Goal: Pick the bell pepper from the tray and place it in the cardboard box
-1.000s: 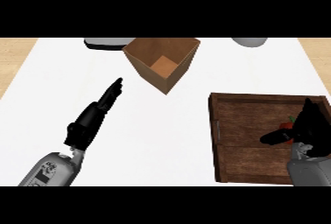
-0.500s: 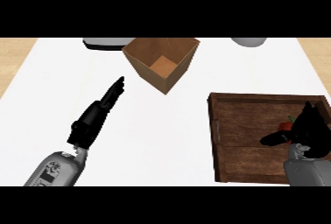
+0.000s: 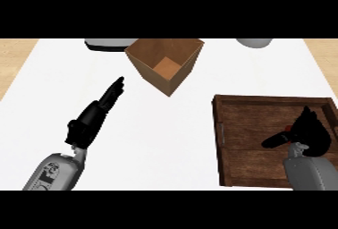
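A dark wooden tray (image 3: 234, 134) lies at the right of the white counter. My right hand (image 3: 311, 134) is over the tray's right part, fingers curled. Only a small red patch of the bell pepper (image 3: 288, 129) shows between its thumb and fingers; the rest is hidden by the hand. Whether the pepper still rests on the tray I cannot tell. The open cardboard box (image 3: 153, 74) stands tilted at the top centre, well left of and beyond the tray. My left hand (image 3: 89, 120) lies at the left, fingers straight and pointing up toward the box, holding nothing.
A dark-rimmed white object (image 3: 105, 43) sits at the counter's far edge left of the box. A grey bowl-like thing (image 3: 255, 42) sits at the far right. Bare white counter (image 3: 171, 134) lies between my left arm and the tray.
My right hand has shifted a little left over the pepper, and now hides its green stem and most of its red. The left arm has barely moved.
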